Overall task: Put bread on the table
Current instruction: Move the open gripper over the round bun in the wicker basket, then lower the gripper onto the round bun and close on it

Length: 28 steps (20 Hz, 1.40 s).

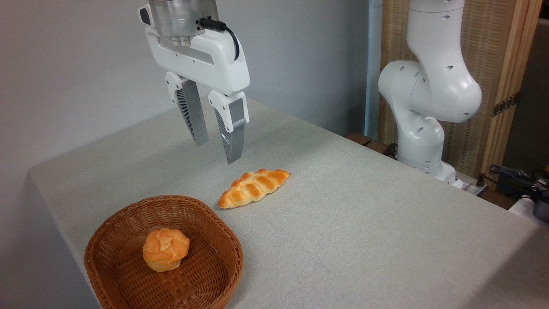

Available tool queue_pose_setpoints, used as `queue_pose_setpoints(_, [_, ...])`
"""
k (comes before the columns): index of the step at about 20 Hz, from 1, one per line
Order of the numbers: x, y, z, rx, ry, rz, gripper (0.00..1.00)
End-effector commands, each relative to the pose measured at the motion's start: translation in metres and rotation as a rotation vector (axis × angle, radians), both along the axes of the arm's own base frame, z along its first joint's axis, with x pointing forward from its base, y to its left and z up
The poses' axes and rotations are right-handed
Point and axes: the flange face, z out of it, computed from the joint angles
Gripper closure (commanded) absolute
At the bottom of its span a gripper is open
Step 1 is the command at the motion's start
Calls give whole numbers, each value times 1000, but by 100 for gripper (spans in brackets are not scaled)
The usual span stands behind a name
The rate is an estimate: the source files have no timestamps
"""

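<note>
The bread [165, 249], a small round golden-orange bun with a cracked top, sits inside a brown wicker basket [128, 227] at the front left of the table [364, 223]. My gripper [216, 152] hangs in the air above the table, behind and above the basket, well apart from the bun. Its two grey ribbed fingers [194, 113] point down with a gap between them and nothing held.
A long braided loaf [253, 187] lies on the cloth just right of the basket and below my gripper. The arm's white base [424, 128] stands at the table's far right edge. Cables [514, 176] lie at the right.
</note>
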Motion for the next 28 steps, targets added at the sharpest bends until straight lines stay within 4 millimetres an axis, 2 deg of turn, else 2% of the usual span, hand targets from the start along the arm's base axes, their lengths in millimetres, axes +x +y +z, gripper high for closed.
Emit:
queue_pose_setpoints(1, [-2, 4, 3, -8, -1, -12, 0])
queue_pose_setpoints(11, [-1, 3, 2, -8, -4, -13, 0])
queue_pose_setpoints(13, [5, 3, 5, -10, -48, -11, 0])
queue_pose_setpoints(17, [25, 3, -5, -15, -177, -17, 0])
queue_pose_setpoints(20, [40, -4, -27, -10, -196, -100, 0])
queue_pose_setpoints(24, [60, -8, -58, -12, -198, -106, 0])
queue_pose_setpoints(26, [70, -9, -79, -12, -185, -105, 0])
queue_pose_setpoints(28, [81, -21, -111, -17, -143, -122, 0])
